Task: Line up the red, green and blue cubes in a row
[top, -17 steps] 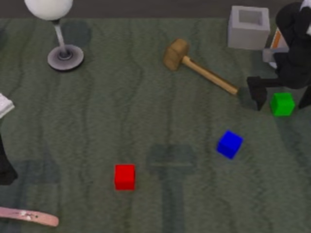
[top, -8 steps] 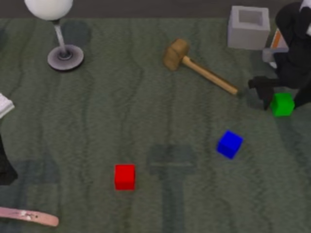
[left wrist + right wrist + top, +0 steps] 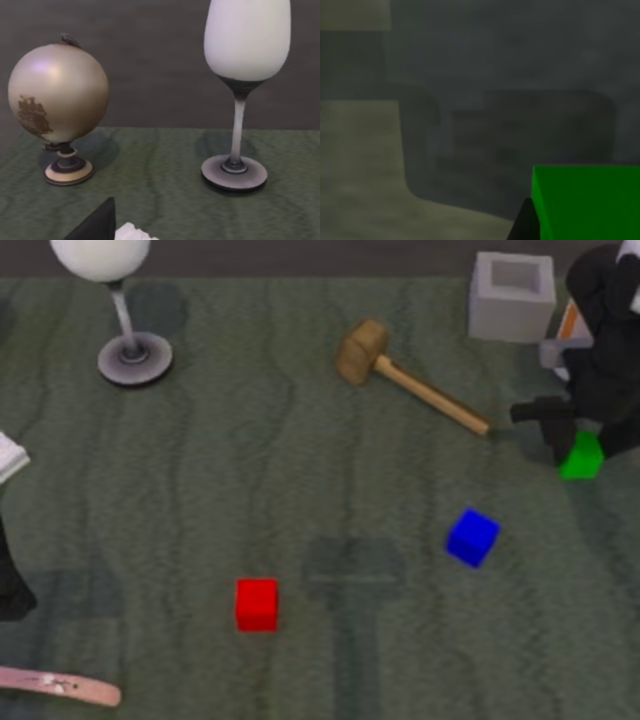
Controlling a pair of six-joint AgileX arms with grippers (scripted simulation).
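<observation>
One bright green cube (image 3: 581,457), plain-faced, in the right claw (image 3: 578,440).

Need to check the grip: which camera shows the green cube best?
The right wrist view: the green cube fills its corner, a dark finger against its side. The top view shows it half hidden under the right gripper. The left wrist view misses it.

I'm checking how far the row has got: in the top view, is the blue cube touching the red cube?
No: the blue cube and the red cube lie well apart on the table.
</observation>
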